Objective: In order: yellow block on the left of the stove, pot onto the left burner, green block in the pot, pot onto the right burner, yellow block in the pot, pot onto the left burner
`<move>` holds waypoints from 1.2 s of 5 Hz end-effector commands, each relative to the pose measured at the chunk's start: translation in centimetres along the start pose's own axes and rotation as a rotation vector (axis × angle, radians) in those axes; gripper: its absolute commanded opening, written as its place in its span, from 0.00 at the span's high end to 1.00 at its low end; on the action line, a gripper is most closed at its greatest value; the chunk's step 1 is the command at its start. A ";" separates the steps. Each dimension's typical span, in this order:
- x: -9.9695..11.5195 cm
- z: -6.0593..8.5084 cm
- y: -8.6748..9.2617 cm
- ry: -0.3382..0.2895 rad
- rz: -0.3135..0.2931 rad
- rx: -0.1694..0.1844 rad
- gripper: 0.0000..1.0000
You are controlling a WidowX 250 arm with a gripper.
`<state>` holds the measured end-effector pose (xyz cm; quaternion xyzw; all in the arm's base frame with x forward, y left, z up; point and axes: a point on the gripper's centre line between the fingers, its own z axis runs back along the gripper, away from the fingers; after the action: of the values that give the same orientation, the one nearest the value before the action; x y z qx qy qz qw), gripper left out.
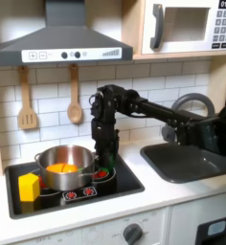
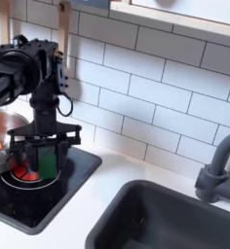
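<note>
The black stove (image 1: 130, 181) (image 2: 51, 202) lies on the white counter. The steel pot (image 1: 82, 172) (image 2: 4, 128) stands on its half toward the first exterior view's left, covering that burner, with an orange piece (image 1: 59, 168) inside. The yellow block (image 1: 29, 186) rests on the stove's edge, left of the pot in the first exterior view. My gripper (image 1: 107, 165) (image 2: 46, 167) reaches down over the red-ringed burner (image 1: 101, 176) (image 2: 22, 174) beside the pot. Its fingers are shut on the green block (image 2: 47, 160), low at the stove surface.
A dark sink (image 1: 187, 163) (image 2: 175, 219) with a grey faucet (image 2: 216, 170) lies past the stove on the first exterior view's right. Wooden utensils (image 1: 27, 100) hang on the tiled wall behind the pot. A hood (image 1: 62, 43) and microwave (image 1: 192, 27) sit overhead.
</note>
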<state>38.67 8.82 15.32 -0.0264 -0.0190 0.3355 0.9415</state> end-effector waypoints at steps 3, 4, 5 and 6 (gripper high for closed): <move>-0.9 0.7 -0.5 0.030 -0.020 -0.031 1.00; -1.3 0.3 -0.4 0.048 -0.019 -0.031 1.00; -1.8 0.6 -0.4 0.046 -0.028 -0.038 1.00; -2.6 0.9 -0.3 0.044 -0.037 -0.045 1.00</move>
<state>36.94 6.42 16.14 -0.0550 -0.0056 0.3097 0.9492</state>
